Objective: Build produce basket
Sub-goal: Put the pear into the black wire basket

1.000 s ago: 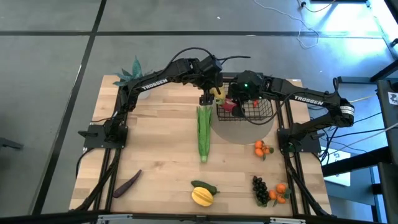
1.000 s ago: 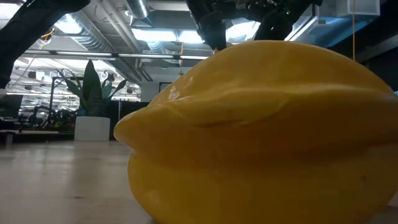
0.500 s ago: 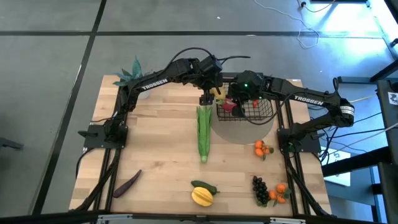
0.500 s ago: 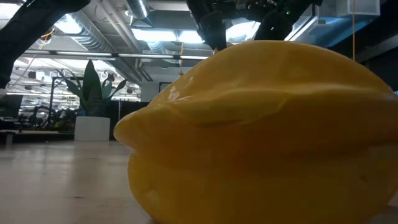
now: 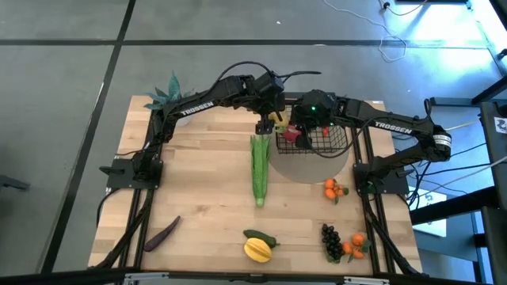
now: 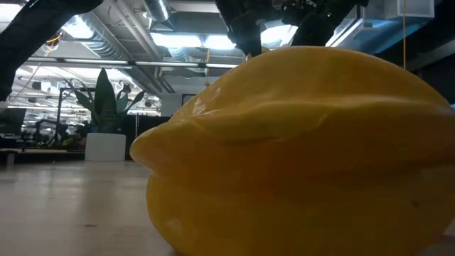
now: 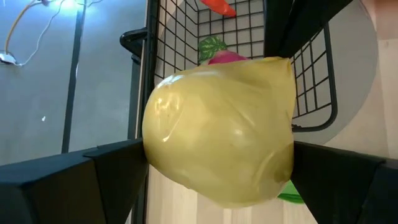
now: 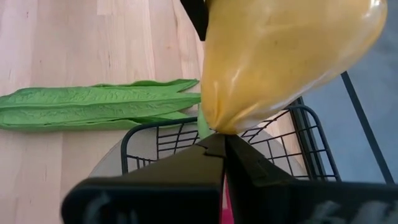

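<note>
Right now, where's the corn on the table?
In the high view the corn lies lengthwise near the table's middle, just left of the basket, its far end under the left gripper.

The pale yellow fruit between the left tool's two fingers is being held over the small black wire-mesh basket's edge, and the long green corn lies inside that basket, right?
Not quite. The long green corn lies on the wooden table beside the small black wire-mesh basket, not inside it, as the high view shows. The rest holds: the left tool holds the pale yellow fruit at the basket's edge.
</note>
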Controlling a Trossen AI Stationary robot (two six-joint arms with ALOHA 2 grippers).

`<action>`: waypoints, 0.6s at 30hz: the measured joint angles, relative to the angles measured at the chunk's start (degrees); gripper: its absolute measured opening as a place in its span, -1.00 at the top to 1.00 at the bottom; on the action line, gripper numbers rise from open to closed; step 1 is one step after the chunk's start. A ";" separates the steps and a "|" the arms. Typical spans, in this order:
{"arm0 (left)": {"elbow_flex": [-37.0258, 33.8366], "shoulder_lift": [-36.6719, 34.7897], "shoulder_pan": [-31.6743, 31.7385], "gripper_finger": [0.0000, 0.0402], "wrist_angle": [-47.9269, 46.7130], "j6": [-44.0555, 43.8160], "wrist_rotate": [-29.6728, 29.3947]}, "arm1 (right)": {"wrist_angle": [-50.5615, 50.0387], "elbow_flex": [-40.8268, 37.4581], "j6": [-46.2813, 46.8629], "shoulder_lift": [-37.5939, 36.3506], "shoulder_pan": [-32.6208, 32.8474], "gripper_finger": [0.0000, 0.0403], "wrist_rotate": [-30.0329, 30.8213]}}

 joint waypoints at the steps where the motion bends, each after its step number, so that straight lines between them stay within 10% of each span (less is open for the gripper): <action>1: 0.00 -0.02 0.00 -0.66 0.04 0.00 0.10 | -0.09 0.00 0.01 0.00 0.00 1.00 -0.01; 18: 0.00 -0.02 -0.55 -0.66 0.55 0.23 0.19 | -0.75 0.00 -0.05 0.00 0.02 1.00 -0.24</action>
